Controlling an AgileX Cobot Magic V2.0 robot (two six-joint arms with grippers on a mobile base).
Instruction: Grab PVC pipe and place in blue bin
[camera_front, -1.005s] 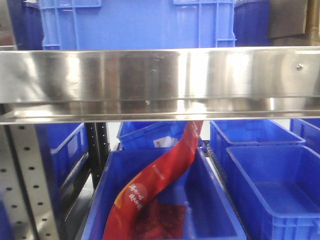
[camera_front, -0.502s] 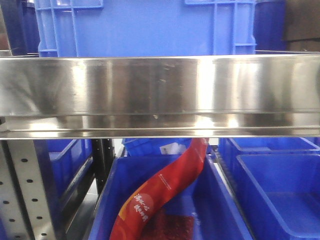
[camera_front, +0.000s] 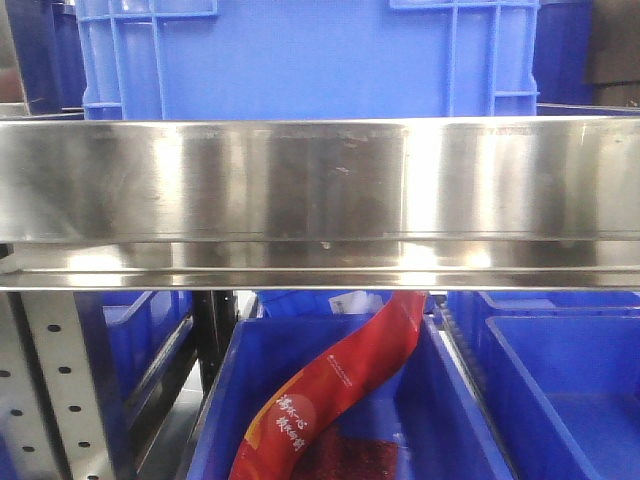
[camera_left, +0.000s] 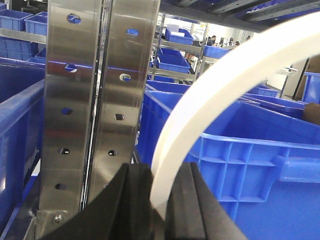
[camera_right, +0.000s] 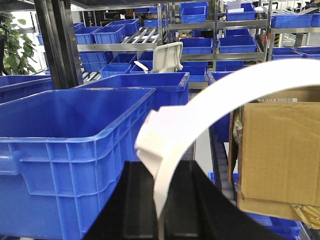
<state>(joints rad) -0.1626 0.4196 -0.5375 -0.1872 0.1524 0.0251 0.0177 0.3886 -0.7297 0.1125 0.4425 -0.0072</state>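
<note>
In the left wrist view a white curved PVC pipe (camera_left: 200, 100) rises from between the black jaws of my left gripper (camera_left: 159, 174), which is shut on it, and arcs up to the right. In the right wrist view my right gripper (camera_right: 161, 169) is likewise shut on a white curved pipe (camera_right: 225, 95) with a blunt squared end (camera_right: 150, 136). I cannot tell whether both hold one piece. A large blue bin (camera_right: 75, 130) stands left of the right gripper. The same blue bin (camera_left: 250, 160) lies right of the left gripper. Neither gripper shows in the front view.
A steel shelf rail (camera_front: 320, 200) fills the middle of the front view, with a blue crate (camera_front: 300, 50) on top. Below it a blue bin (camera_front: 440, 400) holds a red bag (camera_front: 340, 390). A perforated steel upright (camera_left: 95, 100) stands close to the left gripper. A cardboard box (camera_right: 280, 155) is at the right.
In the front view the shelf rail has slid lower in the frame and the bins below have shifted right and down, so the view has risen.
</note>
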